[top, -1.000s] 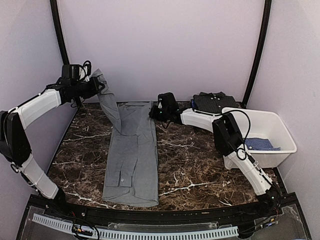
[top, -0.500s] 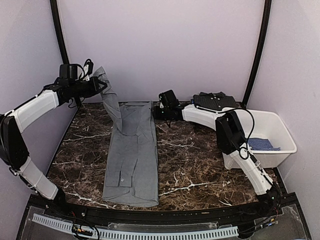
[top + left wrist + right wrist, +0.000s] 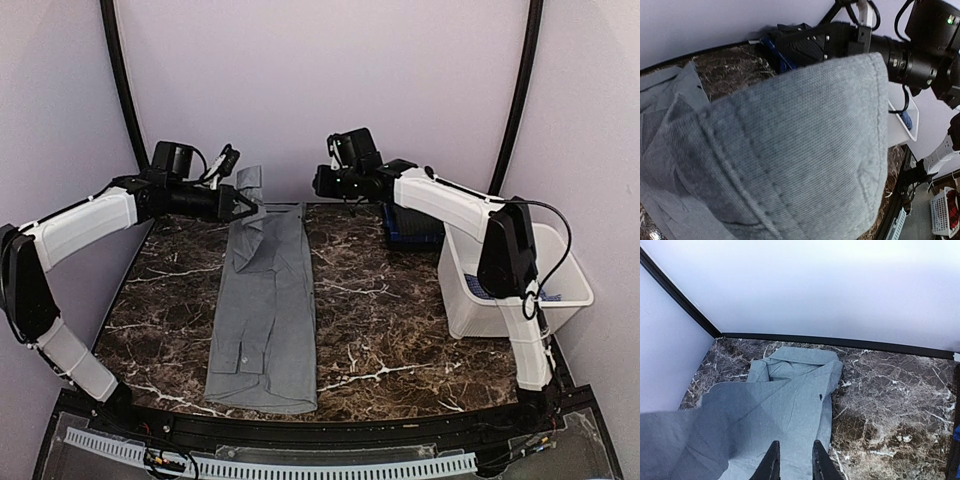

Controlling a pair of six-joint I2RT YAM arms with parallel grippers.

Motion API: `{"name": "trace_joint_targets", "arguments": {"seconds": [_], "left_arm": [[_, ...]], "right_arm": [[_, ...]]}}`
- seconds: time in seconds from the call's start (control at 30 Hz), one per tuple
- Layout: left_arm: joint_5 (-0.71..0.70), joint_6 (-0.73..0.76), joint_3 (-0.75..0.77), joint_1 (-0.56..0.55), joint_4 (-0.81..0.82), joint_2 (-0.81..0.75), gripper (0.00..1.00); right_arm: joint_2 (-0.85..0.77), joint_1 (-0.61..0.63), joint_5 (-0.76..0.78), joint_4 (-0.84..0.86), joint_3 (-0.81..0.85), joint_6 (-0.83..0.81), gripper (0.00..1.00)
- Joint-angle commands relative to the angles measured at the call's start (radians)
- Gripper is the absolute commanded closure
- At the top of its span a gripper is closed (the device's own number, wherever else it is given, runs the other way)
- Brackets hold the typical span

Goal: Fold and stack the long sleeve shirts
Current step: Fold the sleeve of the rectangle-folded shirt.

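Note:
A grey long sleeve shirt (image 3: 262, 310) lies on the marble table as a long narrow strip, collar at the far end. My left gripper (image 3: 243, 207) is shut on its sleeve cuff (image 3: 790, 150) and holds it just above the collar end. The cuff fills the left wrist view and hides the fingers. My right gripper (image 3: 318, 184) hangs above the far right corner of the shirt (image 3: 790, 390). It (image 3: 794, 467) stands slightly open with nothing between the fingers. A dark blue folded shirt (image 3: 408, 228) lies at the back right, partly behind the right arm.
A white tub (image 3: 520, 262) stands at the right edge of the table with blue cloth (image 3: 575, 297) inside. The back wall runs close behind both grippers. Bare marble (image 3: 380, 320) lies between the grey shirt and the tub.
The left gripper has carried the sleeve rightward and down, from beside the left wall to over the collar end. The right gripper has opened, let go of the shirt's far edge and risen.

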Motion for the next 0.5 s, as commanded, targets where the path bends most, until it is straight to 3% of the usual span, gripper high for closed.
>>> {"name": "trace_joint_targets", "arguments": {"seconds": [0.0, 0.23, 0.47], "left_arm": [[0.08, 0.072, -0.072, -0.048, -0.155, 0.02, 0.96], [0.062, 0.116, -0.109, -0.138, -0.276, 0.072, 0.95], [-0.085, 0.16, -0.034, -0.24, -0.442, 0.17, 0.95]], "right_arm": [[-0.082, 0.019, 0.029, -0.035, -0.127, -0.019, 0.79], [-0.186, 0.048, 0.013, -0.026, -0.299, -0.026, 0.77], [-0.225, 0.072, -0.021, -0.02, -0.376, -0.02, 0.77]]}}
